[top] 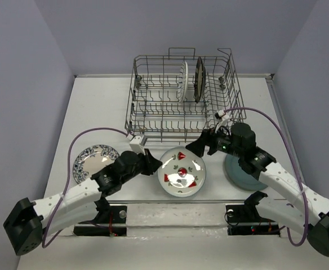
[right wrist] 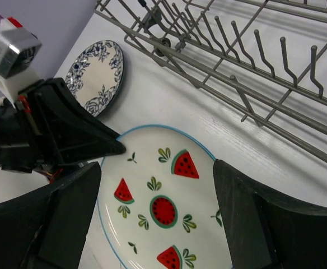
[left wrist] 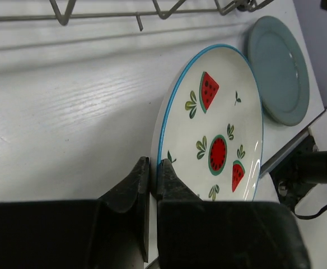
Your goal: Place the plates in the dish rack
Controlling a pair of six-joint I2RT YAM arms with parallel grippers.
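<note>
Clearly the move in hand turns on the watermelon plate (top: 182, 172), which is held above the white table (top: 97, 112) just in front of the dish rack's (top: 153, 107) near side, between the two arms. The left gripper (left wrist: 154, 168) is nearer in effect: its jaws are pinched tight on the plate's left rim. The right gripper (right wrist: 155, 168) hangs over the plate's far right part with its jaws spread wide, holding nothing. The plate has left the table. The rack lies straight beyond the plate, away from the arm bases, so the plate probably has to be tipped onto its edge and carried forward. There are five plates: the striped white plate (top: 182, 80) and the dark plate (top: 199, 79) stand on edge in the rack. The watermelon plate is in the left gripper, and the blue floral plate (top: 94, 162) and the teal-grey plate (left wrist: 278, 67) are on the table. There is one rack.
</note>
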